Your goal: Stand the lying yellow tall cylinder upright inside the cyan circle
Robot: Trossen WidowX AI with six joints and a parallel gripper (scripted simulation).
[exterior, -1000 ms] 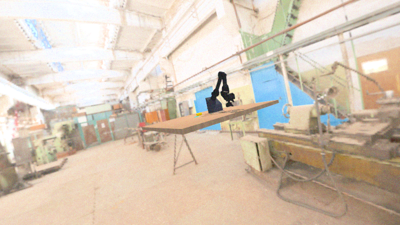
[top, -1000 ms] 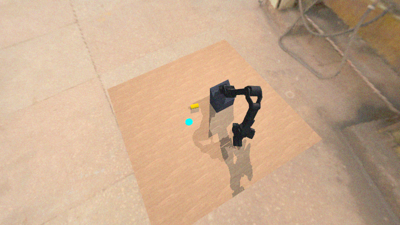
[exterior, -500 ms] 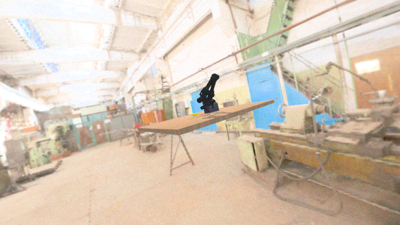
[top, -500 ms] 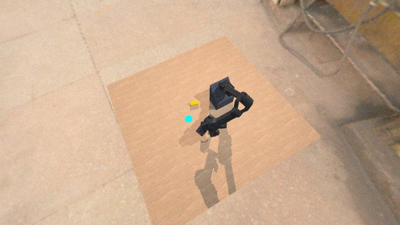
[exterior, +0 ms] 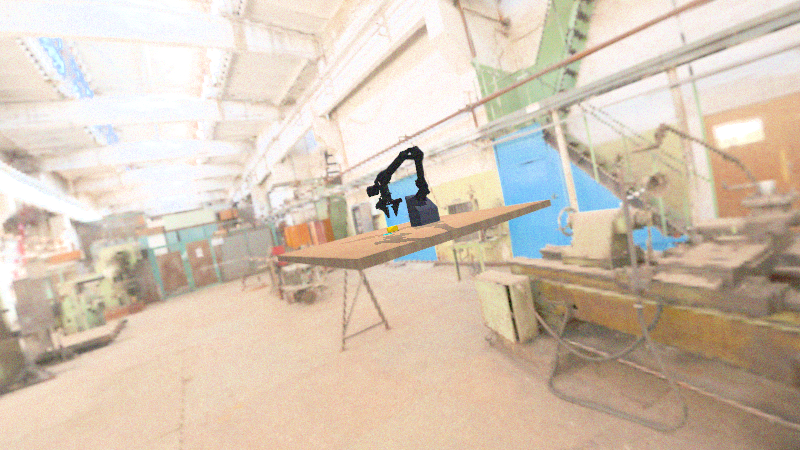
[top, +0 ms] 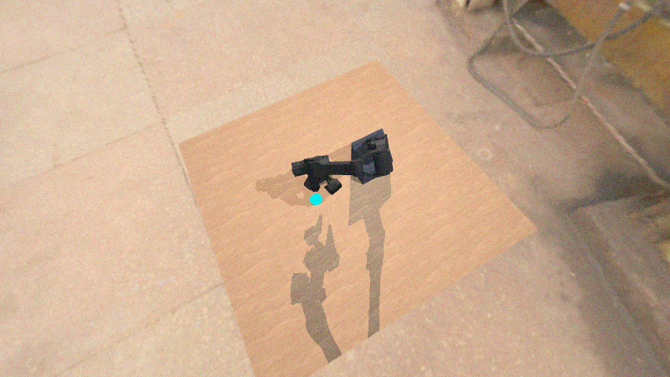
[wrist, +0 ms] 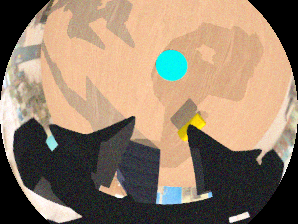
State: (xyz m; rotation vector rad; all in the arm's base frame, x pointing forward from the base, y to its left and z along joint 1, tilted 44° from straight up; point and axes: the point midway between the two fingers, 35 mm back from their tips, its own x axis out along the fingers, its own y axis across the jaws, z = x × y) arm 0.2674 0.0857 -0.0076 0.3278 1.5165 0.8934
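The yellow tall cylinder [exterior: 392,228] [wrist: 195,123] lies on its side on the table; the wrist view shows it partly behind the right-hand fingertip, and the arm hides it in the top view. The flat cyan circle [top: 316,198] [wrist: 171,65] has nothing standing on it and lies a short way from the cylinder. My gripper [exterior: 392,215] [wrist: 162,124] is open and empty, pointing down, with its fingertips above the table and the cylinder. Its fingertips are hidden in the top view.
The wooden table [top: 421,244] [exterior: 335,252] carries the arm's dark base block [exterior: 423,212] [wrist: 140,172], close to the cylinder. Shadows of the arm fall across the table and partly around the circle. Workshop machines stand beyond the table edges.
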